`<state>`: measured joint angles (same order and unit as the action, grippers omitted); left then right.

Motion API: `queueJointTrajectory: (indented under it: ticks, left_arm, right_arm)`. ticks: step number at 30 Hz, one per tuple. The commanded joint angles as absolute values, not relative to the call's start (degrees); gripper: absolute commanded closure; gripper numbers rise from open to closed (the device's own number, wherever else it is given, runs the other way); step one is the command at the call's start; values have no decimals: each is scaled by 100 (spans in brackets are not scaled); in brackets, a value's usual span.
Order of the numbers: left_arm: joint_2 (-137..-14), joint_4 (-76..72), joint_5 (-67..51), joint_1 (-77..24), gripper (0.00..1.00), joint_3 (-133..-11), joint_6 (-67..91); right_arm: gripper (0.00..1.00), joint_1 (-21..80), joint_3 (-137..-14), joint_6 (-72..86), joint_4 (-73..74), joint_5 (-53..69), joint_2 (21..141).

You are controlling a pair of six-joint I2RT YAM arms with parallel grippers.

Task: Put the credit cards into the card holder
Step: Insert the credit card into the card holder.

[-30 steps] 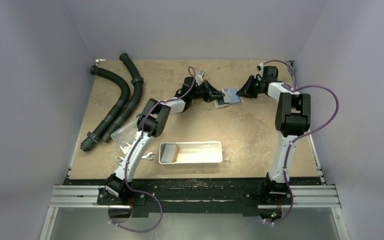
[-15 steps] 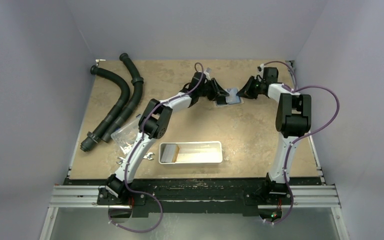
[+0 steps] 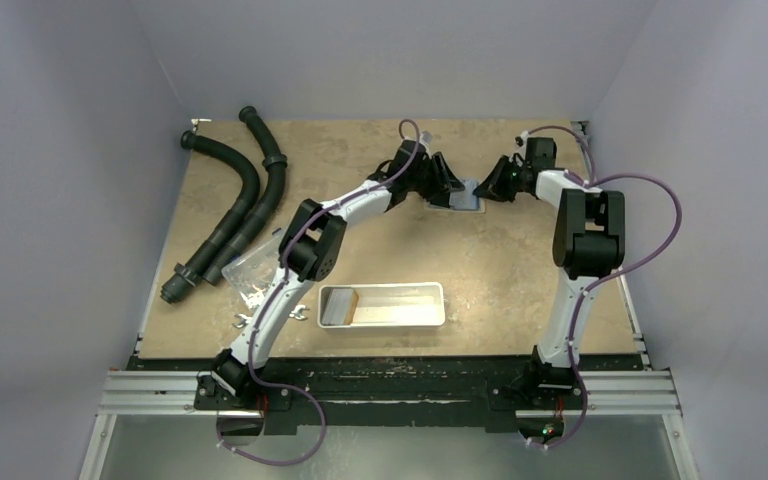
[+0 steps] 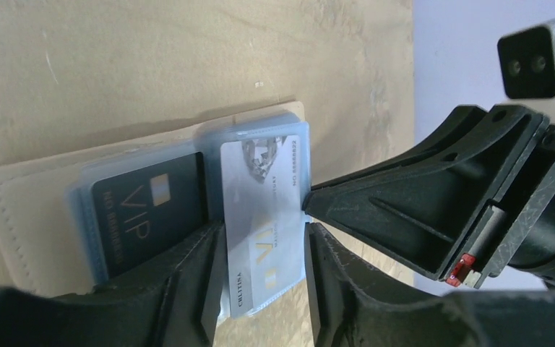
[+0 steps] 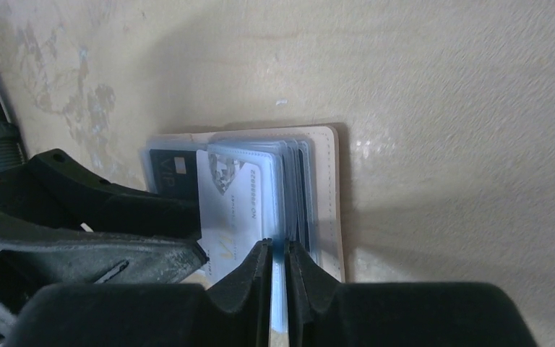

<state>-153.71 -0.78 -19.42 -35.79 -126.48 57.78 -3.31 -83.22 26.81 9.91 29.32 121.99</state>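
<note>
1. Top external view puts the card holder (image 3: 466, 192) close to the far edge of the surface (image 3: 520, 270), a little right of its middle. Your two arms meet over it from either side.
2. From the left wrist you see the holder lying open and flat, with its beige outside against the surface and its light blue panels facing up.
3. A dark card (image 4: 141, 217) marked VIP sits in the panel farther from the right gripper (image 4: 309, 206). A pale card (image 4: 264, 210) lies on the panel beside it, and its near end sticks out past the holder's edge.
4. Your left gripper (image 4: 261, 231) is released. Its jaws stand apart with one finger along each long side of the pale card, neither clamping it. You cannot quite tell from this angle whether the pads brush the card's edges.
5. Your right gripper is clenched on the card holder. In the right wrist view its fingers (image 5: 256, 271) are almost together, with the thin edge of a clear blue sleeve pinched between them. The rest of the sleeve stack fans out beside it toward the beige cover.
6. In the left wrist view the tip of the right gripper meets the holder at the pale card's long edge.
7. The white tray (image 3: 390, 286) sits well apart from all this, near the near edge of the surface at its middle.
</note>
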Motion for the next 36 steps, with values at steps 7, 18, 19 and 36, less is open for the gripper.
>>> queueJointTrajectory:
  ticks: [7, 18, 19, 36]
  left_arm:
    - [-14816, 625, -2104, -3856, 51, -12258, 5103]
    - [-14931, 1636, -1481, -4352, 38, -13013, 4326]
    - [-14847, 1643, -1561, -4326, 38, -12896, 4231]
    - [-13939, 1701, -2018, -3887, 32, -12220, 3733]
  right_arm:
    - [71, -69, -8136, 2691, 1387, 3155, 11818]
    - [68, -117, -7826, 3110, 904, 3628, 11840]
    - [68, -141, -7826, 3107, 917, 3611, 11833]
    - [50, -380, -7710, 2836, 988, 3574, 11617]
